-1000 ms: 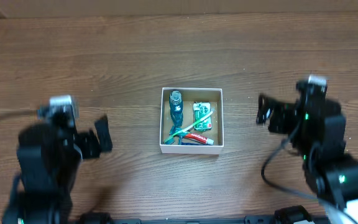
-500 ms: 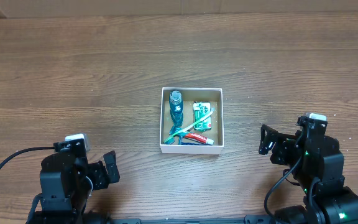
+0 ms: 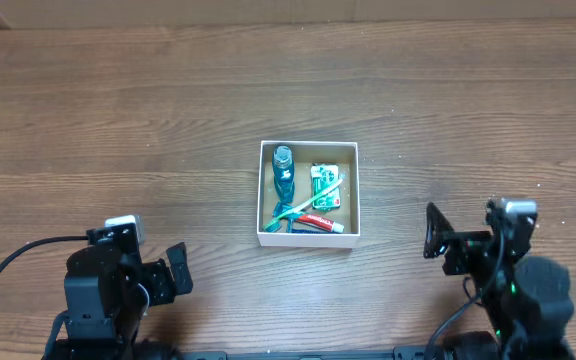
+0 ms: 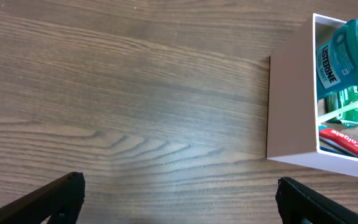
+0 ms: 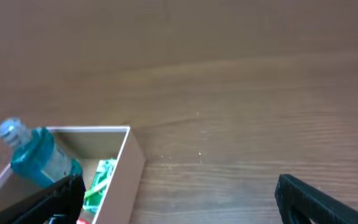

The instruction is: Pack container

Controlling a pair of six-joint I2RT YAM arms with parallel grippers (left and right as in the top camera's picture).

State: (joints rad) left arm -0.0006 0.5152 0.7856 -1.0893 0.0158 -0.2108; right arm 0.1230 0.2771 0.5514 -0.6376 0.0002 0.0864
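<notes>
The container (image 3: 308,238), a small square white-walled box, sits mid-table. It holds a blue mouthwash bottle (image 3: 284,172), a green packet (image 3: 325,186), a green toothbrush (image 3: 303,206) and a red-and-white toothpaste tube (image 3: 320,224). My left gripper (image 3: 174,272) is open and empty near the front edge, left of the box. My right gripper (image 3: 433,232) is open and empty, right of the box. The left wrist view shows open jaws (image 4: 179,202) over bare wood and the box wall (image 4: 291,106). The right wrist view shows open jaws (image 5: 179,199), the box corner (image 5: 122,177) and the bottle (image 5: 39,158).
The wooden table (image 3: 118,110) stretches around the box. A black cable (image 3: 8,262) loops by the left arm at the front edge.
Both arms have drawn back toward the front edge, away from the box. The left arm stopped half a second ago; the right arm kept retreating. The box contents have not moved.
</notes>
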